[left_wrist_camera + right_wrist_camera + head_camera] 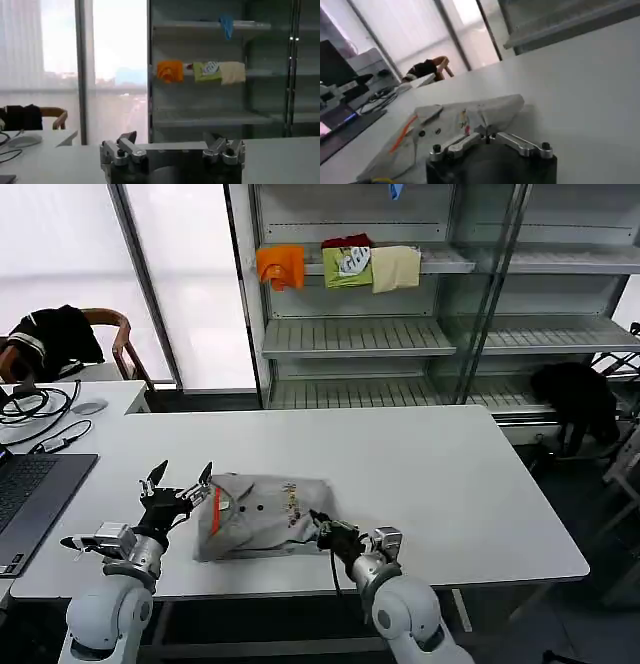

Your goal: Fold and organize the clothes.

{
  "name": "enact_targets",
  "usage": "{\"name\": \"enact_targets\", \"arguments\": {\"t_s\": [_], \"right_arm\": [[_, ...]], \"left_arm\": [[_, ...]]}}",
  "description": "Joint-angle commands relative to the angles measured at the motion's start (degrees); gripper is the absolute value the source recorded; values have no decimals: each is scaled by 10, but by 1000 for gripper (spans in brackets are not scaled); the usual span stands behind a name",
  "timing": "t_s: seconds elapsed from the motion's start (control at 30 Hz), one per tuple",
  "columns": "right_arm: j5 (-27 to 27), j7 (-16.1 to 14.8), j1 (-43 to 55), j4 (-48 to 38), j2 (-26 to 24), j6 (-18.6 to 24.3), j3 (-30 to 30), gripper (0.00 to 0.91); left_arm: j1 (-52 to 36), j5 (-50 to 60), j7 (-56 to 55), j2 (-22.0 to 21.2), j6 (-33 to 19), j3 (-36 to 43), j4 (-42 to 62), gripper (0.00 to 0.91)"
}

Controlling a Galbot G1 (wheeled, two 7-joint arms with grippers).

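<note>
A light grey shirt [262, 519] lies folded on the white table [430, 474] near its front edge, with its collar, buttons and an orange inner stripe toward my left. A small multicoloured print shows on its chest. My right gripper [322, 524] is at the shirt's right edge, shut on a raised fold of the fabric. The right wrist view shows the closed gripper [486, 137] pinching that fold of the shirt [460, 120]. My left gripper [181, 476] hovers open just left of the collar, holding nothing. In its own view the gripper [170, 141] faces the shelves.
A laptop [30, 494], cables and a mouse [88, 407] sit at the table's left. A chair with a black garment [55, 334] stands behind them. Shelves behind hold orange [280, 266], green [347, 268] and cream [396, 268] garments. A black garment [575, 399] hangs at right.
</note>
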Motion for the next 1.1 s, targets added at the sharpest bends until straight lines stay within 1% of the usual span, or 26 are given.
{"name": "enact_targets", "arguments": {"t_s": [0.03,0.1,0.2,0.23,0.27,0.3,0.33,0.4,0.47,0.5,0.53,0.63,0.8,0.83,0.9,0.93,0.97,1.0,1.03,1.07,1.1], "right_arm": [[-44,-17,-19,18,-42,-1,69,0],[-46,-23,-24,19,-51,0,72,0],[-56,-52,-41,19,-72,0,83,0],[-69,-62,-44,18,-75,0,83,252],[-89,-69,-49,17,-77,0,82,877],[-104,-81,-51,16,-75,1,82,907],[-125,-92,-55,15,-72,1,83,907],[-171,-98,-62,15,-72,2,79,907],[-243,-101,-68,17,-71,3,76,907],[-269,-100,-69,18,-72,3,74,907],[-322,-104,-71,18,-74,4,72,907],[-374,-110,-78,22,-78,12,63,907],[-381,-111,-85,36,-75,13,62,907],[-378,-118,-87,42,-77,14,62,907],[-369,-123,-90,49,-79,21,64,907],[-334,-126,-94,58,-80,43,68,907],[-312,-124,-95,64,-79,59,73,907],[-298,-122,-95,66,-78,82,75,907],[-286,-111,-93,74,-75,114,83,907],[-279,-102,-91,81,-74,130,89,907],[-275,-97,-90,86,-75,134,93,907]], "left_arm": [[0,6,3,1,-1,-8,8,907],[0,9,4,1,-1,-8,11,907],[0,12,6,1,0,-7,15,907],[1,12,8,1,0,-7,16,907],[1,13,9,1,0,-6,17,907],[1,13,10,1,0,-6,17,907],[1,15,12,0,1,-5,18,907],[2,16,14,0,1,-5,17,907],[3,18,15,1,1,-5,16,907],[4,18,15,1,1,-5,16,907],[5,18,15,1,1,-7,15,907],[7,19,15,1,1,-9,15,907],[13,20,15,0,0,-12,9,907],[16,20,15,0,0,-13,6,907],[19,20,15,0,0,-14,2,907],[23,20,15,0,0,-14,-1,907],[24,20,15,-1,0,-15,-3,907],[26,20,15,-2,0,-15,-4,907],[28,19,15,-2,-1,-15,-5,907],[29,18,15,-3,-1,-15,-7,907],[30,17,14,-4,-1,-16,-8,907]]}}
